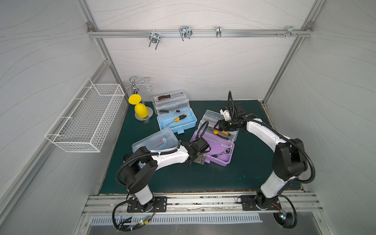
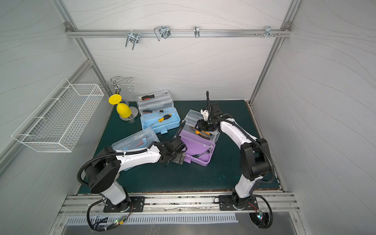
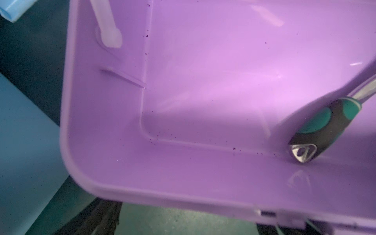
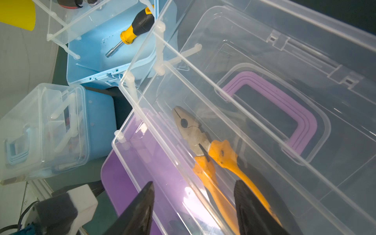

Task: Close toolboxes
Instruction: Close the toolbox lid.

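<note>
Left part of the table: light-blue toolbox (image 1: 154,140), lid down, partly under the left arm; latch not visible.

Toward the far edge: second light-blue toolbox (image 1: 191,120), lid and tray thrown back, screwdrivers inside. Not yet closed.

Centre: purple toolbox (image 1: 225,162), open. Clear tray (image 4: 158,105) and lid (image 4: 264,50) lean toward the far edge. Pliers (image 4: 195,134) lie in the tray, a ratchet (image 3: 325,122) in the base.

Left gripper (image 1: 196,160): at the purple base's near left corner, fingers spread; contact cannot be told.

Right gripper (image 4: 194,184): fingers spread astride the tray wall, pinching nothing.

Step in hand, by my reading: folding the purple tray and lid over.
- Brace the base corner with the left claw so the box cannot slide.
- Push with the right from behind the lid's far edge, in a slow arc.
- Check that the pliers handles stay inside the tray.
- Then press down at the latch.

Writing: an embossed mark on the yellow-black screwdriver (image 4: 138,26) handle, unreadable. Nothing else legible.
</note>
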`<state>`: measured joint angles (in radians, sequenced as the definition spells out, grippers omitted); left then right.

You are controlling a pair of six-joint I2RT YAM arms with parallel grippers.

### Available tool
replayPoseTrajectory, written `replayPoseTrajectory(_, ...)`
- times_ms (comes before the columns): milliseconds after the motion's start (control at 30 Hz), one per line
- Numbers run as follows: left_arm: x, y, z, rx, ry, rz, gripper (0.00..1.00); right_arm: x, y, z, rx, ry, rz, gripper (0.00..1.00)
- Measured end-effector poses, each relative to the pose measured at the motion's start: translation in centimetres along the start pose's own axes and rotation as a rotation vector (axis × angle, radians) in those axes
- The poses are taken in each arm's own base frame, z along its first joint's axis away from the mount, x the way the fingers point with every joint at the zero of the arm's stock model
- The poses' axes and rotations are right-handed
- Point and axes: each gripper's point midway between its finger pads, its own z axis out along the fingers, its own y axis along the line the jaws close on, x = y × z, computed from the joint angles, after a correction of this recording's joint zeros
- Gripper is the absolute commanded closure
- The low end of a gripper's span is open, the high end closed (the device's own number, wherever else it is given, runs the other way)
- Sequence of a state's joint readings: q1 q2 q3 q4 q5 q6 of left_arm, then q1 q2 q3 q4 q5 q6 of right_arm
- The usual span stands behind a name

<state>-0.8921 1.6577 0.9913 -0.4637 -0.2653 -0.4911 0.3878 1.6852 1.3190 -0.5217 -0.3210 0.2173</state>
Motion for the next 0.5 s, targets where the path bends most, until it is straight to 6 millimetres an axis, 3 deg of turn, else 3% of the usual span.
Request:
replayPoseTrajectory(300, 0.2, 0.1, 0.0, -0.004, 0.007, 0.004, 0.03, 0.6, 1.7, -0.8, -0.052, -0.012, -0.025, 0.38)
replayPoseTrajectory(500, 0.2, 0.1, 0.0, -0.004, 0.007, 0.007, 0.03, 0.5, 1.6, -0.8, -0.041, -0.014, -0.035, 0.37)
